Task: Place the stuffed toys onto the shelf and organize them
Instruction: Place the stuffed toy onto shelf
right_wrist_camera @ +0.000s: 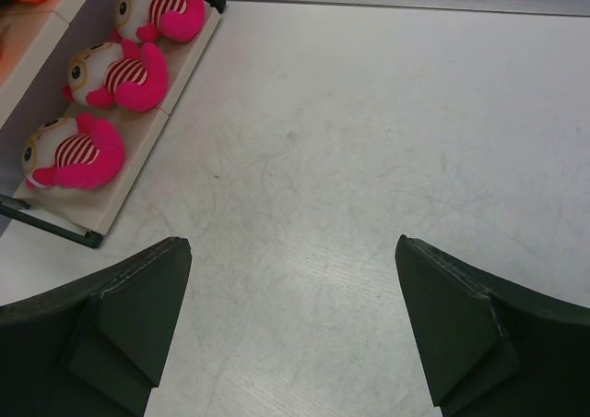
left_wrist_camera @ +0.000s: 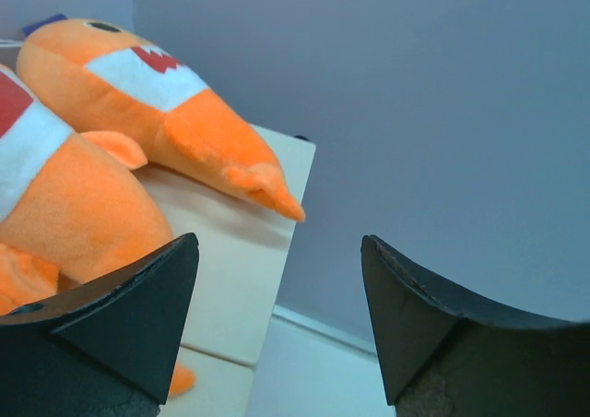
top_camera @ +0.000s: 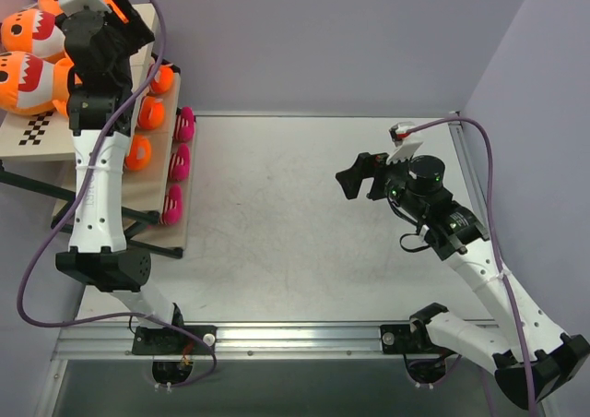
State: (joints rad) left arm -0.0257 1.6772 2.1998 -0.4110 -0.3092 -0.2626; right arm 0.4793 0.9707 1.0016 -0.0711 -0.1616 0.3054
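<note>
Hovering at the top board of the shelf [top_camera: 147, 191], the left gripper [left_wrist_camera: 278, 242] has its jaws spread apart with nothing between them. In the left wrist view, two orange sharks [left_wrist_camera: 138, 85] lie side by side on the cream top board to the left of the gripper. The nearer one is just beside the left finger [left_wrist_camera: 129, 315], but contact cannot be confirmed. A checkerboard strip [top_camera: 35, 131] marks the near end of this board.

The middle board carries three orange toys [top_camera: 150, 113] in a row, partly covered by the left arm. The lowest board carries three pink-and-white striped dolls [right_wrist_camera: 115, 71], also in a row, each lying apart from its neighbour with its goggle eyes toward the shelf's higher boards.

The right gripper [right_wrist_camera: 290, 242] is held above the bare table [top_camera: 295, 223], well apart from the shelf. Its jaws are spread wide and hold nothing. No toy lies on the visible table surface.
</note>
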